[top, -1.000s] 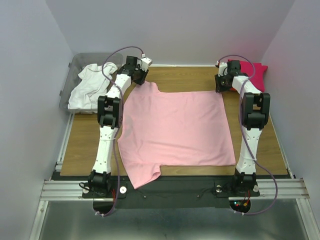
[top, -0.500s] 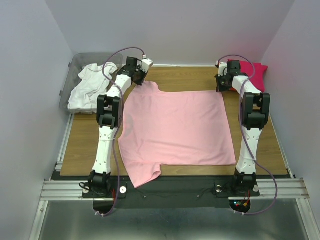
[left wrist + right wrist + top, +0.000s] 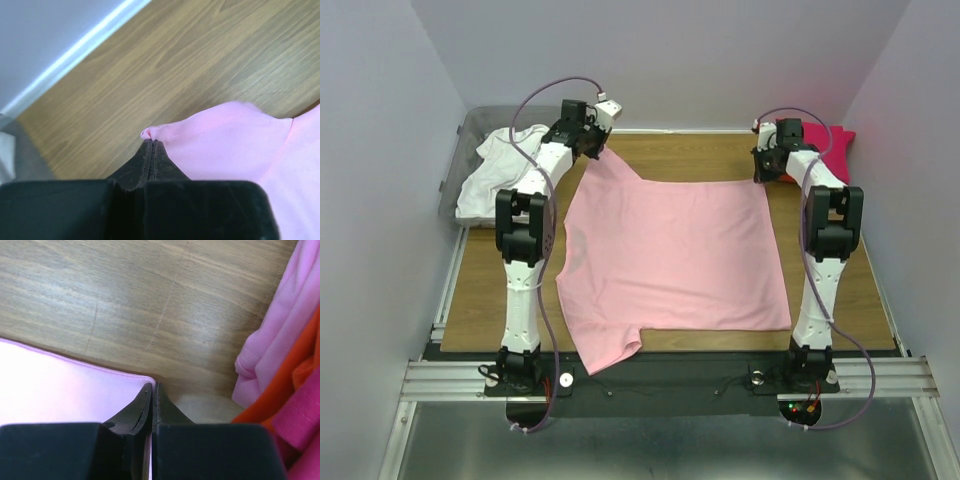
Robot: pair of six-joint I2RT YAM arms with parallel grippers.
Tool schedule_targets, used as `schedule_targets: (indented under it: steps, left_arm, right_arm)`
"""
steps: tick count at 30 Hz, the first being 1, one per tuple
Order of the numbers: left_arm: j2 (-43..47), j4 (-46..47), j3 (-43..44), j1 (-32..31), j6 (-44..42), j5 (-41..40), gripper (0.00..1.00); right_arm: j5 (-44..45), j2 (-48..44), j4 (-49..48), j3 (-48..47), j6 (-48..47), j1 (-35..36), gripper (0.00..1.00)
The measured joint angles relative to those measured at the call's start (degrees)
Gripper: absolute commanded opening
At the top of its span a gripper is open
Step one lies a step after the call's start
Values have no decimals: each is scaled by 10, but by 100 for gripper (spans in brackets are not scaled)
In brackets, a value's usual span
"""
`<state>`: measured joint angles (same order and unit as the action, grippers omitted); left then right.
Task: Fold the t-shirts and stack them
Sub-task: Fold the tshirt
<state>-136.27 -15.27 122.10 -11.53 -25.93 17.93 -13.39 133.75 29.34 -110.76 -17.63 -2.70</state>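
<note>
Pale lilac walls (image 3: 670,60) are enclosing a wood-grain tabletop (image 3: 490,290) on three sides.

The left gripper (image 3: 592,152) is reaching toward the far left corner. Its jaws are pressing together on the tip of one sleeve of a light pink cotton t-shirt (image 3: 670,255) and holding that tip up in a small peak. The right gripper (image 3: 770,172) is sitting low near the far right corner. Its jaws are likewise squeezing together, on the shirt's far hem corner.

The shirt is lying spread flat across the middle of the tabletop. Its long axis is running left to right, with the sleeves and shoulders pointing toward the left edge and the straight hem toward the right edge. The other sleeve is drooping over the near edge.

Beyond the right gripper, a stack of folded magenta, orange and salmon tees (image 3: 825,145) is sitting in the far right corner. A crumpled white t-shirt (image 3: 500,175) is lying in a clear grey plastic bin (image 3: 470,128) off the far left corner.

The left wrist view is showing a nub of pink cloth poking past the tips of the left gripper (image 3: 151,145), and the sleeve seam beyond it on the shirt (image 3: 225,135). The right wrist view is showing the hem corner meeting the right gripper (image 3: 151,387), and the layered edges of the stack (image 3: 295,370) just beside it.
</note>
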Motion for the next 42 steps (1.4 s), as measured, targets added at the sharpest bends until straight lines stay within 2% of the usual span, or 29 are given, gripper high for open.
schedule_targets:
  steps: [12, 26, 33, 42]
  left_arm:
    - [127, 18, -133, 0, -39, 8, 0]
    - [294, 16, -308, 0, -65, 25, 0]
    - [379, 7, -385, -2, -72, 32, 0]
    - [479, -7, -541, -33, -72, 28, 0]
  right_arm:
    - [-11, -83, 2, 49, -26, -7, 1]
    - [-39, -172, 2, 151, -64, -11, 1]
    - [-58, -231, 2, 215, -96, -12, 1]
    - [-76, -282, 2, 314, -155, -12, 2]
